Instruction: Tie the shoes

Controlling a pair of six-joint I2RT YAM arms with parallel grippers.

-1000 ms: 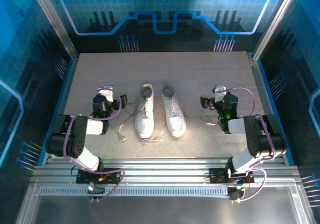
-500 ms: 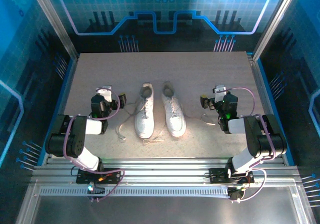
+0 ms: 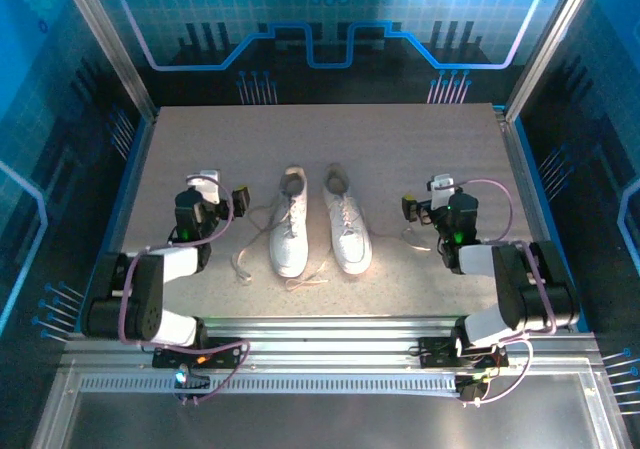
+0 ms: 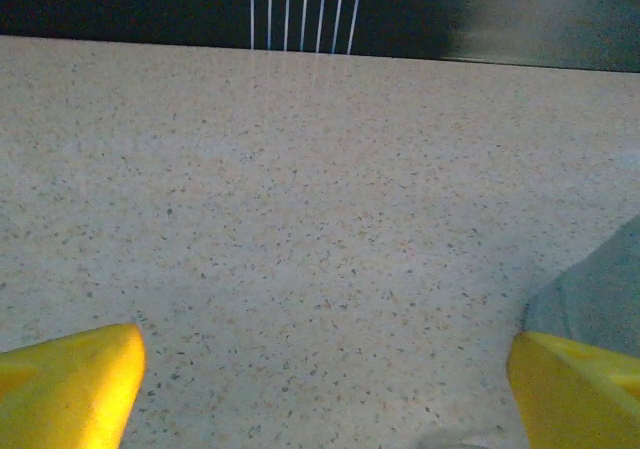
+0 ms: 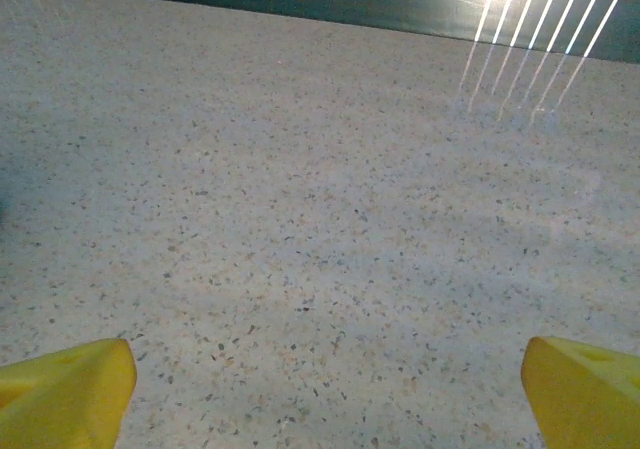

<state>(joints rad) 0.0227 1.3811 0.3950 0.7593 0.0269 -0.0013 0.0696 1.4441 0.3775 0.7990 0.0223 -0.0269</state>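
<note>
L pincer (image 3: 222, 189) & R pincer (image 3: 424, 194): both spread wide, nothing held, flanking shoes (image 3: 290, 231) set side by side on desk (image 3: 400, 139); laces (image 3: 243, 261) loose.

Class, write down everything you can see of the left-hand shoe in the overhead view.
The left-hand shoe is a white low-top sneaker, looking like smooth leather or synthetic. It stands sole-down on the speckled table, with its toe toward the near edge and its greyish opening at the far end. Its laces look untied, and one trails loose on its outer side. A narrow gap separates it from the other shoe.
</note>
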